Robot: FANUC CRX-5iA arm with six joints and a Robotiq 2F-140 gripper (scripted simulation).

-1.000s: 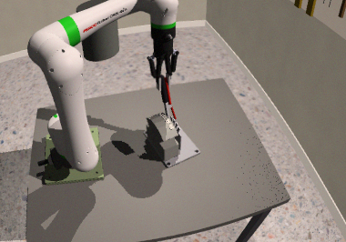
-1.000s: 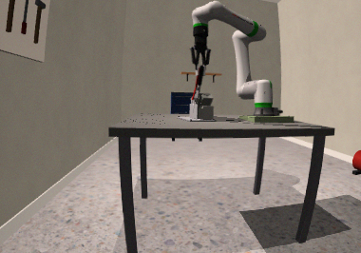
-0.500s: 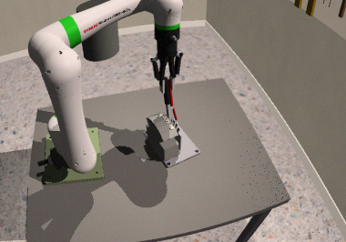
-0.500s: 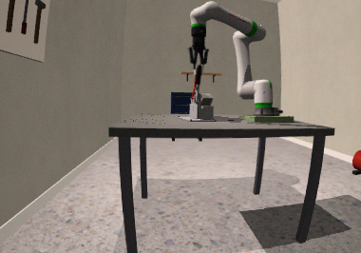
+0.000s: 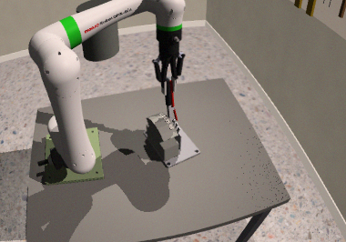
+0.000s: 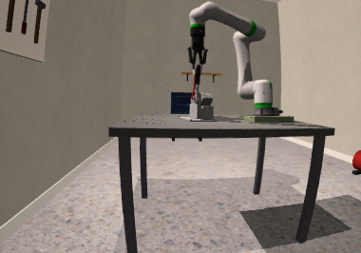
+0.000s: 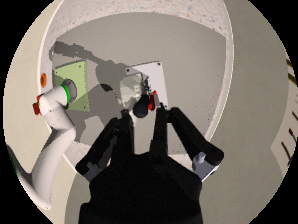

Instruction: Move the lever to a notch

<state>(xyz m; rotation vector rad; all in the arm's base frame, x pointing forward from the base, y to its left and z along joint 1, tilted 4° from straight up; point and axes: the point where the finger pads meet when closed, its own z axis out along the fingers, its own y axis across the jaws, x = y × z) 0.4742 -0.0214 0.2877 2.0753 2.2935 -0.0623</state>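
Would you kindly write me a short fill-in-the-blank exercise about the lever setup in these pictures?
1. The gripper is shut on the lever's handle and its ____ bar.
2. The lever mechanism stands on a metal plate on the ____.
3. The arm's foot stands on a ____ base plate.

Missing words: red; table; green
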